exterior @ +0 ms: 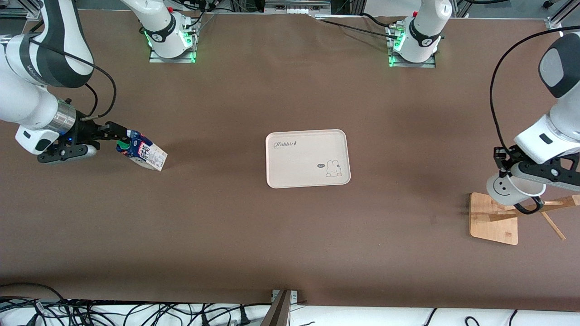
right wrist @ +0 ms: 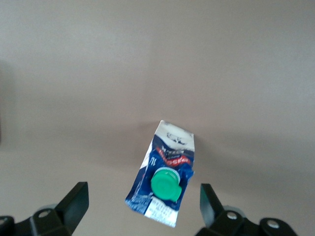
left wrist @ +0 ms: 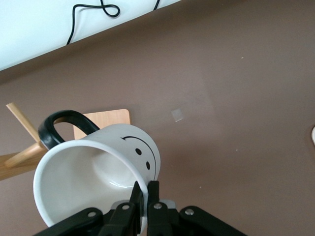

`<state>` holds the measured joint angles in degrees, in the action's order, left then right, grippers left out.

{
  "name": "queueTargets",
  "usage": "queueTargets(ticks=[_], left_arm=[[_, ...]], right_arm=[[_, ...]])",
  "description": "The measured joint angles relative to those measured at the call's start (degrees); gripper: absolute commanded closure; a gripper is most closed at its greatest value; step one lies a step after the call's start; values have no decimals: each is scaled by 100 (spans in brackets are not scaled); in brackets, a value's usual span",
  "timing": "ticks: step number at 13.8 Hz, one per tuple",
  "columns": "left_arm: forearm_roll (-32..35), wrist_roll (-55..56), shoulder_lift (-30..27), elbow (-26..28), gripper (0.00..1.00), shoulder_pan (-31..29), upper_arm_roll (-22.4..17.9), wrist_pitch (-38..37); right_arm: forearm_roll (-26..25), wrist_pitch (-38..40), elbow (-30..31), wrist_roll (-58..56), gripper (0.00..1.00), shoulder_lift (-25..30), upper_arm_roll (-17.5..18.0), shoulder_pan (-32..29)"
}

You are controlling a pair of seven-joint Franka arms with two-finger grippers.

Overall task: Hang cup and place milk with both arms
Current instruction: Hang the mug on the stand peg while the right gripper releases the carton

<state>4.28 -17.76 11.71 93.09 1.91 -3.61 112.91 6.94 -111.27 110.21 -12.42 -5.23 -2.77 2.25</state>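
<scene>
Your left tool [left wrist: 146, 196] pinches the rigid, breakable smiley mug [left wrist: 93, 177] by its rim over the wooden rack [exterior: 494, 219]. Your right tool [right wrist: 142, 201], jaws wide, is above the light, crushable milk carton [exterior: 144, 154]; grip its flat sides.

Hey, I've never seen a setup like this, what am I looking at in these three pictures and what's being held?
Two white robot arms work at a brown table. One picture looks down from a high camera facing them; the other two come from cameras on each arm's wrist. The left end effector pinches the rim of a white smiley cup, tilted over a wooden rack at the left arm's end of the table. The right end effector is open, its fingers above a milk carton standing on the table, not gripping it. A cream tray with a rabbit drawing lies in the middle.
</scene>
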Motion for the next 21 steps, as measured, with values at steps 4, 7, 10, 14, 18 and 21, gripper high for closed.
queueTargets(ticks=[4,7,10,14,18,21], left_arm=[[0,-296,104,-7,100,-111,-155,0],[0,-461,180,-10,100,-225,-227,-1],[0,-678,313,-8,0,-291,-312,-2],[0,-701,444,-28,0,-274,-294,-1],[-87,-539,202,-201,0,-174,-5,-422],[-517,2,-351,-138,0,-110,176,-1336]], right_arm=[[-28,1521,-1185,224,0,24,6,-6],[-401,2074,-1994,277,0,43,-34,-81],[-970,1854,-2058,326,0,31,-37,-112],[-1020,1956,-2098,510,0,185,-106,-176],[-1019,2057,-2090,513,0,333,-115,-476],[-1019,2225,-2079,514,0,344,-17,-493]])
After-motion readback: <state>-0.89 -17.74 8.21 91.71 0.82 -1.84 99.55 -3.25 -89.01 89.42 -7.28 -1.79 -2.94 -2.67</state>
